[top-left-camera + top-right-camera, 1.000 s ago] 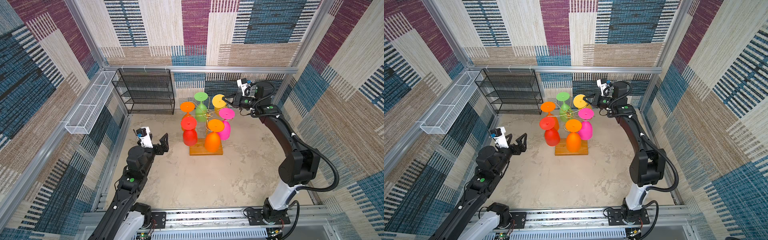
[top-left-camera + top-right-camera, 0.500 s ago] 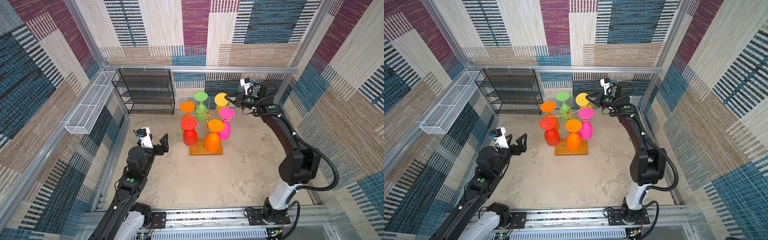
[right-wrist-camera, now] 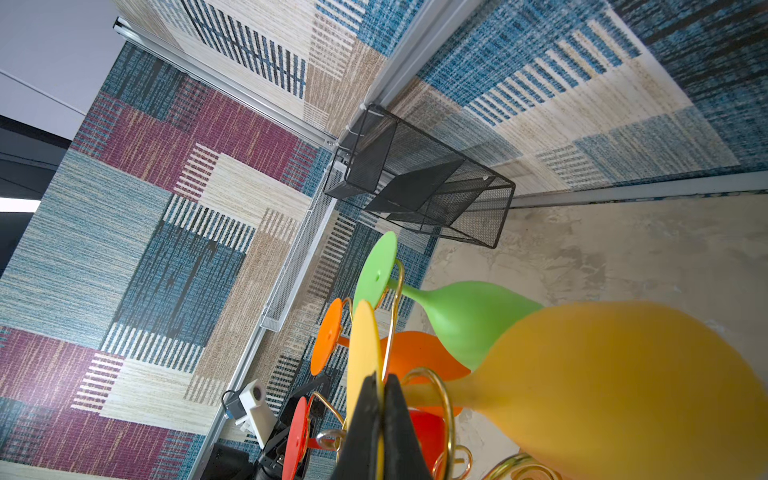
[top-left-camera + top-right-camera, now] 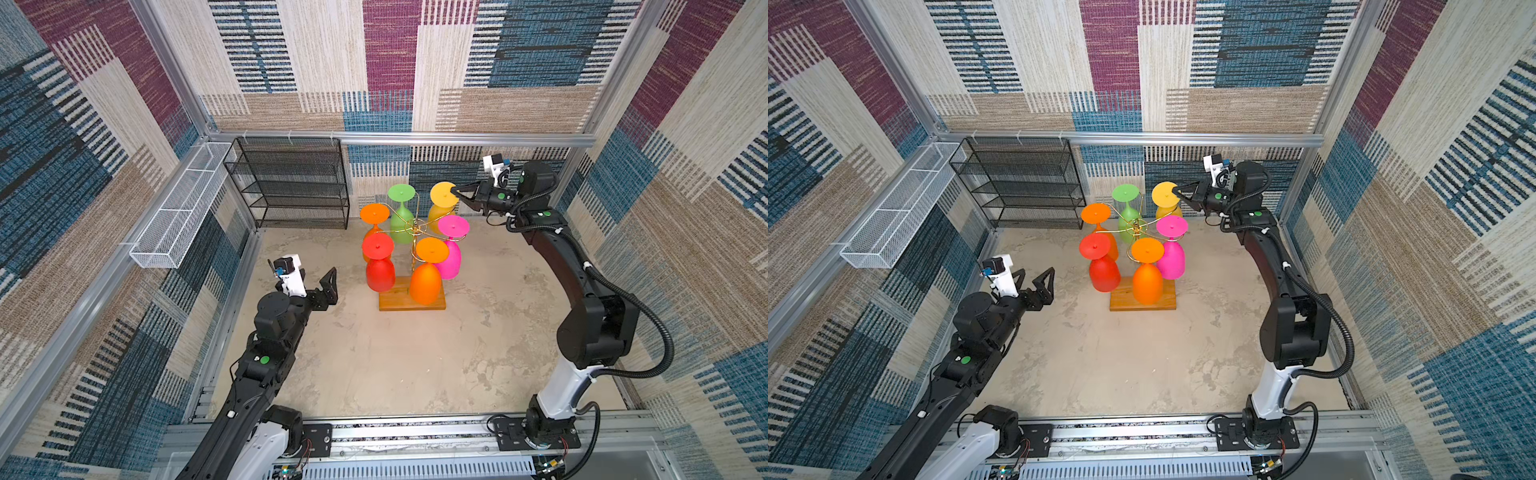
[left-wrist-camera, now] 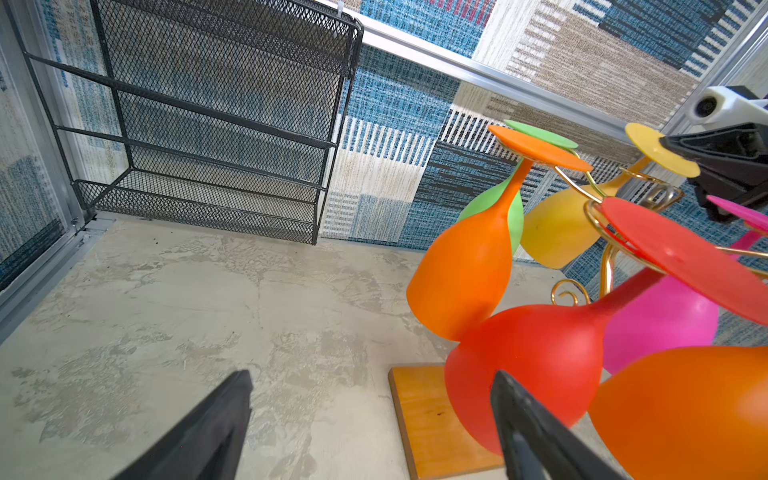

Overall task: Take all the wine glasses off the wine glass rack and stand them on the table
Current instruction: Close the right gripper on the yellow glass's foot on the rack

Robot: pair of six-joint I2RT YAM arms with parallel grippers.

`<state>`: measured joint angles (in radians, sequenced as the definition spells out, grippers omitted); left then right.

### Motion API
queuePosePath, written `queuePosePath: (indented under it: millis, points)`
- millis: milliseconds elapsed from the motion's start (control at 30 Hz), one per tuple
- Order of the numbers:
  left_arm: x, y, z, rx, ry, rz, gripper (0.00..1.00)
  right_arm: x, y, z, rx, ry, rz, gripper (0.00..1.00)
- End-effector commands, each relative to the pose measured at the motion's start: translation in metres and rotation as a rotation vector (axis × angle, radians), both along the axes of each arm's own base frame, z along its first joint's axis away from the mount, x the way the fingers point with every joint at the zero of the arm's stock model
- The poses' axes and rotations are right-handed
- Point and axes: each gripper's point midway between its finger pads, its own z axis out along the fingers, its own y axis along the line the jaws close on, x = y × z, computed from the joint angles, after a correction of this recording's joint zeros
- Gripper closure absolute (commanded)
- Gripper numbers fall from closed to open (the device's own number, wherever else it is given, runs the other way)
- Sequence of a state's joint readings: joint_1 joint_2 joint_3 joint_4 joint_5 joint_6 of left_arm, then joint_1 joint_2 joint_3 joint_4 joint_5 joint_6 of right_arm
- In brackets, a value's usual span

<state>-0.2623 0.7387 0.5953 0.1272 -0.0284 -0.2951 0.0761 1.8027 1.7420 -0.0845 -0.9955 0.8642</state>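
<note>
The wine glass rack [image 4: 412, 232] is a gold pole with curled wire arms on a wooden base [image 4: 392, 300], mid-floor in both top views. Several coloured glasses hang bowl-down from it. My right gripper [image 4: 455, 192] [image 4: 1177, 192] [image 3: 382, 380] is shut on the edge of the yellow wine glass's [image 4: 441, 194] [image 3: 623, 395] round foot, at the rack's back right. The glass's stem passes through a gold wire curl [image 3: 432, 399]. My left gripper [image 4: 1034, 277] [image 5: 372, 382] stands open, holding nothing, left of the rack, near the red glass [image 5: 536, 361].
A black mesh shelf unit [image 4: 291, 185] stands against the back wall on the left. A long white wire basket [image 4: 178, 208] hangs on the left wall. Green [image 4: 401, 220], pink [image 4: 451, 257], red [image 4: 379, 270] and two orange glasses [image 4: 426, 282] crowd the rack.
My right gripper has lifted the yellow glass's foot slightly up and toward the back wall. The left arm has not moved.
</note>
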Motion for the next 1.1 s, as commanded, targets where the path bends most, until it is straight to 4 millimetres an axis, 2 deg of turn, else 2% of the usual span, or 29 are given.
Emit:
queuePosePath:
  millis: [0, 300, 567, 667, 733, 1067]
  points:
    - [0.001, 0.002, 0.006, -0.010, -0.024, 0.012, 0.08, 0.001, -0.003, 0.014, 0.014, -0.055, -0.006, 1.00]
    - [0.002, 0.001, 0.004, -0.009, -0.018, 0.010, 0.08, -0.010, -0.011, 0.007, 0.005, -0.049, -0.025, 1.00]
    - [0.001, 0.001, 0.004, -0.009, -0.019, 0.008, 0.08, -0.024, -0.013, 0.011, 0.003, -0.064, -0.020, 1.00]
    - [0.002, 0.001, 0.004, -0.008, -0.018, 0.009, 0.08, -0.032, -0.013, 0.021, 0.008, -0.087, -0.016, 1.00]
    - [0.002, 0.000, 0.004, -0.007, -0.016, 0.009, 0.08, -0.035, -0.013, 0.016, 0.008, -0.071, -0.016, 1.00]
    - [0.002, 0.001, 0.005, -0.008, -0.018, 0.009, 0.08, -0.052, 0.000, 0.020, 0.005, -0.077, 0.021, 1.00]
